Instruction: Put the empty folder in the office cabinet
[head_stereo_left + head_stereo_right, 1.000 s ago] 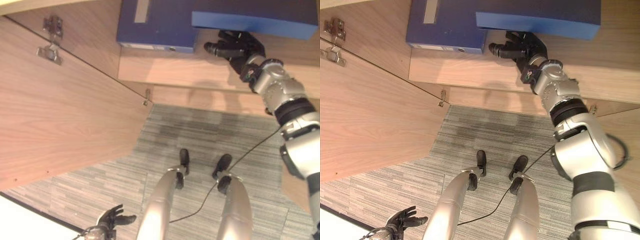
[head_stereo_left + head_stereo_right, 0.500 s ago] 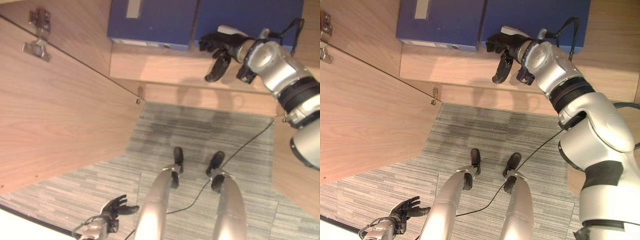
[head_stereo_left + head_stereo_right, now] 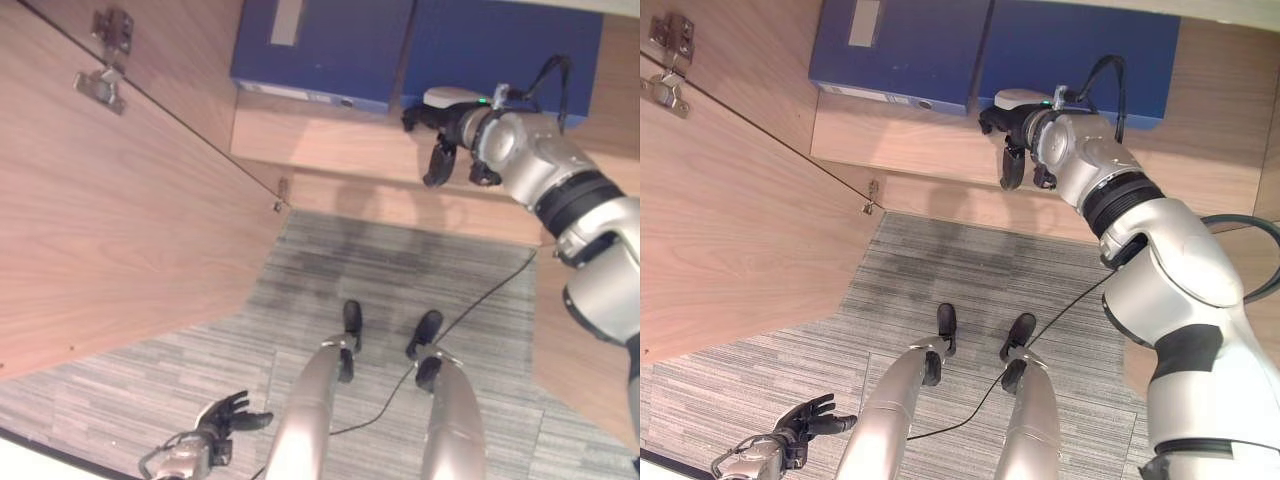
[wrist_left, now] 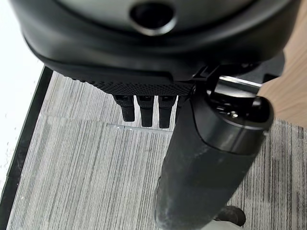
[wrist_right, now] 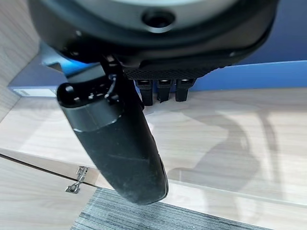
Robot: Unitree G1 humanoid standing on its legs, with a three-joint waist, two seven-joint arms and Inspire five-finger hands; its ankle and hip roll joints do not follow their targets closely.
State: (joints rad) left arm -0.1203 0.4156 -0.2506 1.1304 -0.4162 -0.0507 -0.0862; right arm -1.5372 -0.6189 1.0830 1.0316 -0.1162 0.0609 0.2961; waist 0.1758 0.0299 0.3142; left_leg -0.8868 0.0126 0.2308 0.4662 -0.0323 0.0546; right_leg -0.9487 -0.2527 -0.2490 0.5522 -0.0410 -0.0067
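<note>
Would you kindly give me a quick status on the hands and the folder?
Right hand open at the folder, not gripping it. Left hand open, low over the carpet. Folder on the cabinet shelf beside a second folder. Nothing blocking.

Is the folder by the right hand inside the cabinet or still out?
Inside: the blue folder lies on the cabinet shelf beside another blue folder, right hand open at its edge.

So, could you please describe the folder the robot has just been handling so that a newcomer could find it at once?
Look at the shelf of the open wooden office cabinet, where two blue folders lie side by side. The one meant is the right-hand blue folder, directly behind the robot's right hand. Its neighbour, the left blue folder, bears a pale label strip, while this one shows plain blue.
</note>
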